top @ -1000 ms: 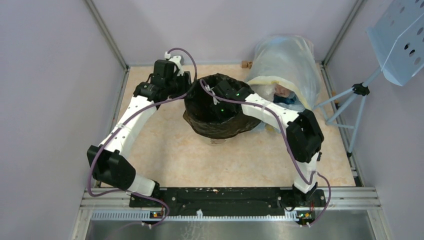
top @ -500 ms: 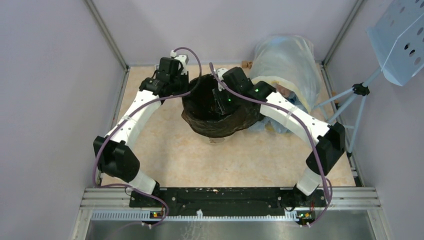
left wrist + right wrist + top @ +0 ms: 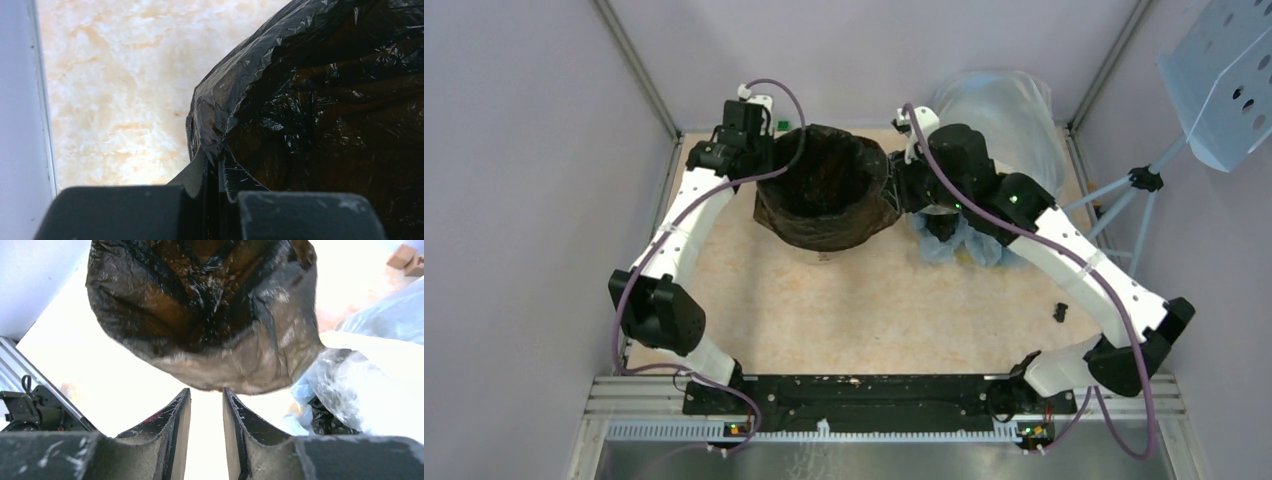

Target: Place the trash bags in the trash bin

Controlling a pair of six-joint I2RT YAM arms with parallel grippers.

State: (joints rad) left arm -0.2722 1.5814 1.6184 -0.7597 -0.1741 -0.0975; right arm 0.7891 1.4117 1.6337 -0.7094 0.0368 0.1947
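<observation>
left pincer (image 3: 216, 172): clenched on the rim film of the black trash bag (image 3: 320, 100), at the far left edge of the bin.
right pincer (image 3: 206, 405): released; the fingers (image 3: 176, 420) are seen apart with nothing between them, just beside the right side of the bin.
trash bag: draped over and into the trash bin (image 3: 823, 256), mouth open upward.
trash bin: upright at the far middle of the table (image 3: 874, 320); nearly all is covered, only a pale strip at the base is seen.
translucent sack (image 3: 1009, 105): lying at the far right corner.
</observation>
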